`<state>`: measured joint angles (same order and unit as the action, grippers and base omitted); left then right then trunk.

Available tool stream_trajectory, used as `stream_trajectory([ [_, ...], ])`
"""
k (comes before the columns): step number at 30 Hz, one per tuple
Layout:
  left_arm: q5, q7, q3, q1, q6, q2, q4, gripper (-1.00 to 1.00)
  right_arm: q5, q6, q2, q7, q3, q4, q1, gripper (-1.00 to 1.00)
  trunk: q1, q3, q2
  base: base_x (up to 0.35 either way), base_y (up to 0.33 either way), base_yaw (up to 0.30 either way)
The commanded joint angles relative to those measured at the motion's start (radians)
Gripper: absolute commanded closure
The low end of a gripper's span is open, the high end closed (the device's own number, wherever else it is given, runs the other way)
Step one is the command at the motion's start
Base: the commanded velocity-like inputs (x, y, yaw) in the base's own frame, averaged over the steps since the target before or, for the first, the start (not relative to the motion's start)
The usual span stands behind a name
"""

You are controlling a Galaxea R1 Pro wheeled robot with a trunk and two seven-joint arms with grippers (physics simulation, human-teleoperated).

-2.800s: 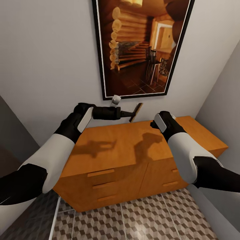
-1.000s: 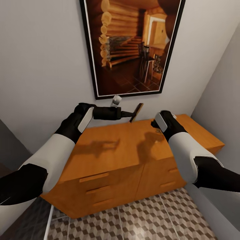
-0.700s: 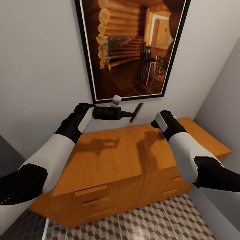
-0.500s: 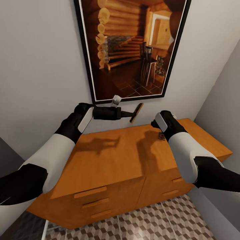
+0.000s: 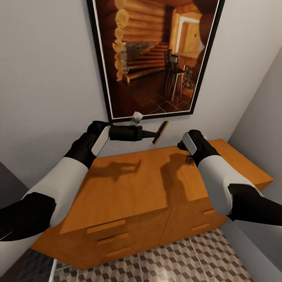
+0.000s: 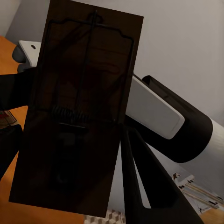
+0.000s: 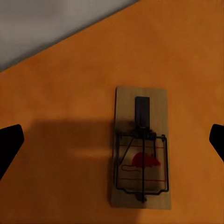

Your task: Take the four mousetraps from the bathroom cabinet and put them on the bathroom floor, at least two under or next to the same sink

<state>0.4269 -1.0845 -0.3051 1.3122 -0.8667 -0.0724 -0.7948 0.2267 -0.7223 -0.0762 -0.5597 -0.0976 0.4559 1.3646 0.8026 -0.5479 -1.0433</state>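
My left gripper (image 5: pixel 154 135) is shut on one mousetrap (image 5: pixel 160 132), held edge-up in the air above the back of the orange-brown cabinet (image 5: pixel 129 184). In the left wrist view that mousetrap (image 6: pixel 79 116) is a dark board with its wire spring facing the camera, and one finger (image 6: pixel 137 186) is pressed to its edge. A second mousetrap (image 7: pixel 141 158) lies flat on the cabinet top (image 7: pixel 70 93), with a red mouse print on it. My right gripper (image 7: pixel 113 141) hangs open straight above it, fingers apart on either side. In the head view a corner of this trap (image 5: pixel 190 160) peeks out beside my right wrist (image 5: pixel 192 144).
A large framed picture of a log cabin (image 5: pixel 152 58) hangs on the grey wall behind the cabinet. Another wall (image 5: pixel 262 117) closes in at the right. The cube-patterned floor tiles (image 5: pixel 176 258) run in front of the cabinet's drawers (image 5: pixel 106 226).
The camera moved, so the cabinet and picture shifted in the view, then settled half a second ago. Both arms keep the same pose, the left still holding its mousetrap.
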Motion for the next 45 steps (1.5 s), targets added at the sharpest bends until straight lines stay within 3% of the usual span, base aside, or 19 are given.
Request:
stream_trajectory([
  [1,0.001,-0.002,-0.001,0.001,-0.001,0.000,0.000,1.00,0.011,0.000,-0.001,-0.009,-0.002,0.001,0.001,-1.00,0.000,-0.001,-0.001,0.000,0.000,0.000],
  [10,0.001,-0.002,-0.002,0.001,-0.001,0.000,0.000,1.00,0.011,0.000,0.000,-0.009,-0.003,0.000,0.001,-1.00,0.000,-0.001,-0.001,0.000,0.000,0.000],
  [39,0.001,-0.002,-0.002,0.001,-0.003,-0.001,0.000,1.00,0.011,-0.002,0.004,-0.009,-0.003,-0.008,0.001,-1.00,0.111,-0.092,-0.204,0.000,0.000,0.000],
  [45,0.001,-0.001,-0.002,0.001,-0.002,-0.001,0.000,1.00,0.011,-0.007,0.010,-0.009,-0.004,-0.008,0.001,-1.00,0.111,-0.092,-0.204,0.000,0.000,0.000],
])
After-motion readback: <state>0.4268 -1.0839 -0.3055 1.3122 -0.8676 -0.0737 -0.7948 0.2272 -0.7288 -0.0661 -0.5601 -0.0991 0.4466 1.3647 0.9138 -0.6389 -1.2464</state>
